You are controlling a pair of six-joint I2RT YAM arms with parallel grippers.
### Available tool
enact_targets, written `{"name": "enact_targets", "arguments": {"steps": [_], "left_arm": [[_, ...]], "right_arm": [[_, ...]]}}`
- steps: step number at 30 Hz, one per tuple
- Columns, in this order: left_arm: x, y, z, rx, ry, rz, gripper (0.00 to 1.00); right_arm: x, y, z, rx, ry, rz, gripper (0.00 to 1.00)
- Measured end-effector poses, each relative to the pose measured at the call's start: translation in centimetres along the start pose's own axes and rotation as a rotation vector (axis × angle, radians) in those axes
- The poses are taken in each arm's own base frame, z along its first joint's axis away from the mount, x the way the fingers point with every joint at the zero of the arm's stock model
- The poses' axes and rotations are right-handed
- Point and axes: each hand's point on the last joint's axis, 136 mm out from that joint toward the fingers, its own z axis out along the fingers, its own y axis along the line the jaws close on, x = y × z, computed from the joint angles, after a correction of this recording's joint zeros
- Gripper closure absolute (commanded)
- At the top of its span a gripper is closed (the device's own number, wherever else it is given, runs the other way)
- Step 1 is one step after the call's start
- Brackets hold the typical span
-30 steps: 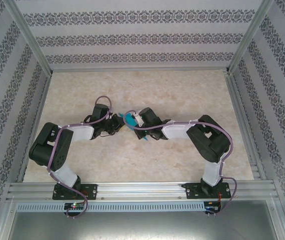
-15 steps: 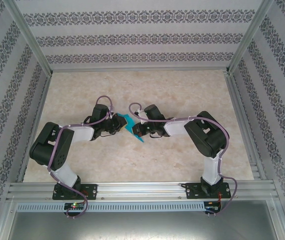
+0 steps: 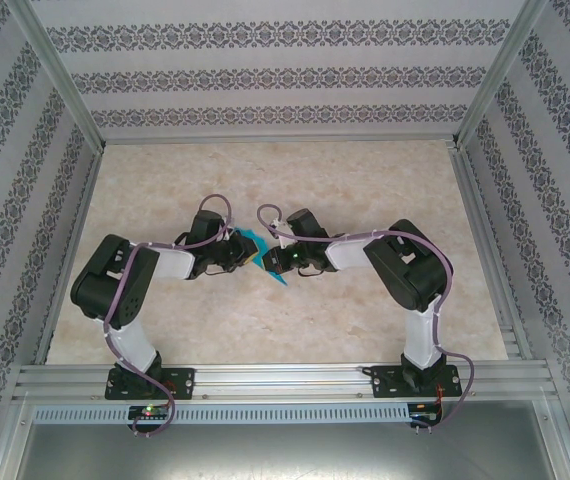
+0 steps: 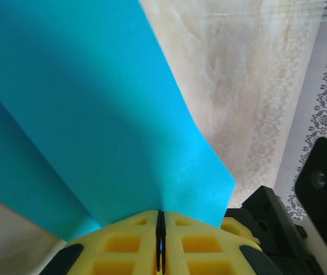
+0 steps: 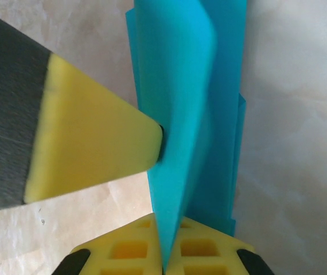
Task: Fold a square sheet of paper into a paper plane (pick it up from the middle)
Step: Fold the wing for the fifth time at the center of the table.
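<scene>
The teal-blue sheet of paper [image 3: 259, 244] rests between my two grippers on the middle of the table. It is folded into a narrow layered paper plane shape with a pointed end toward the near edge. My left gripper [image 3: 244, 250] is shut against it from the left. In the left wrist view, the yellow fingertips [image 4: 129, 229] of that gripper [image 4: 160, 216] press against the paper [image 4: 94, 109]. My right gripper [image 3: 269, 258] is shut on it from the right. In the right wrist view, this gripper [image 5: 166, 240] clamps the paper's [image 5: 180, 97] folded edge, and the left gripper's yellow finger [image 5: 89, 149] presses against the paper's side.
The beige marbled tabletop [image 3: 365, 190] lies open around both arms. Metal frame rails [image 3: 265, 378] run along the near edge, with patterned walls on the other three sides. The right arm's black wrist [image 4: 278, 223] sits close beside the left fingers.
The paper, bunched between the grippers a second ago, now lies with its point toward the near edge. The right wrist has turned and the left arm's elbow has shifted right.
</scene>
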Motion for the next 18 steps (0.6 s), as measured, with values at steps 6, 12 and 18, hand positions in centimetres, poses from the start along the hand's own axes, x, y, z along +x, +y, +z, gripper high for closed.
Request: {"name": "enact_targets", "arguments": {"steps": [6,12,18], "left_arm": [[0.00,0.19,0.09,-0.006,-0.001,-0.002,0.89],[-0.20,0.55,0.19,-0.020,-0.014,-0.005,0.89],[-0.33,0.63,0.18,-0.024,-0.021,-0.005,0.89]], "right_arm": [[-0.03,0.32,-0.05,-0.011,0.016,0.009,0.83],[-0.18,0.30,-0.37,-0.035,0.021,0.041,0.79],[-0.10,0.14,-0.62,-0.046,0.030,0.056,0.81]]}}
